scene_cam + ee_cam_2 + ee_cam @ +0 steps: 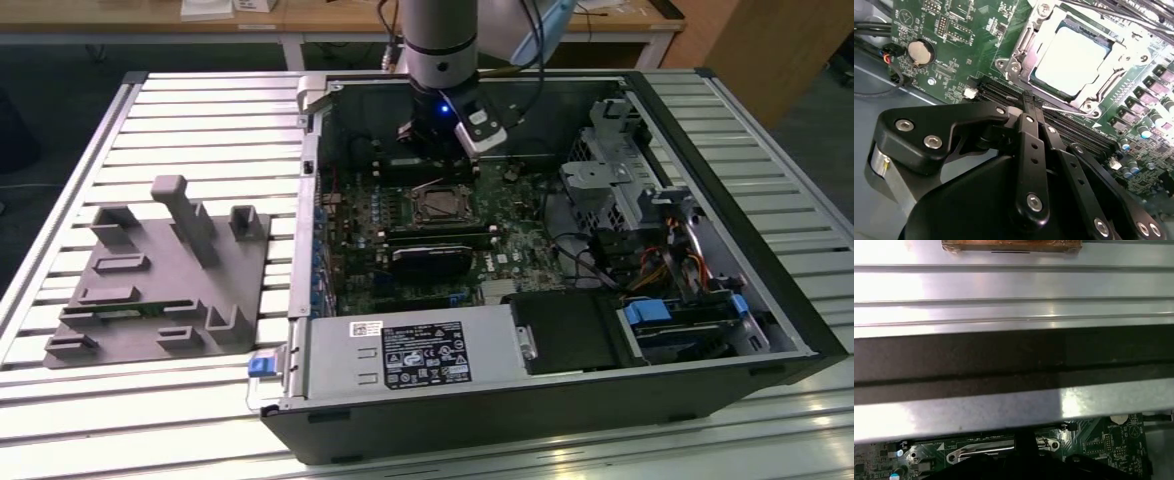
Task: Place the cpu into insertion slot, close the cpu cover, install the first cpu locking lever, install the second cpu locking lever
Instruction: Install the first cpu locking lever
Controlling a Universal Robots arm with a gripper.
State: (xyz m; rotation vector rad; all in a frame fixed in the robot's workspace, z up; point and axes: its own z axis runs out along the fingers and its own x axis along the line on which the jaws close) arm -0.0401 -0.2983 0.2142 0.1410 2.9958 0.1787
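The cpu (1071,62), pale and silvery, lies in the insertion slot (438,207) on the green board. The silvery cpu cover (1021,47) is folded down around it, framing its face. A thin metal locking lever (1066,109) runs along the cover's near edge. My gripper (1030,97) is shut with nothing between its black fingers. Its tip sits right at the lever's end, beside the socket corner. In the exterior view the gripper (438,150) hangs inside the case just behind the socket. In the first wrist view a black finger (1024,442) stands by the cover's edge (979,454).
The open computer case (694,380) lies on a slatted metal table (200,130). Long black memory slots (1074,135) run next to the socket, and a coin cell (920,51) sits nearby. A grey fixture block (160,270) stands on the exterior view's left. The case wall (1004,355) is close behind the gripper.
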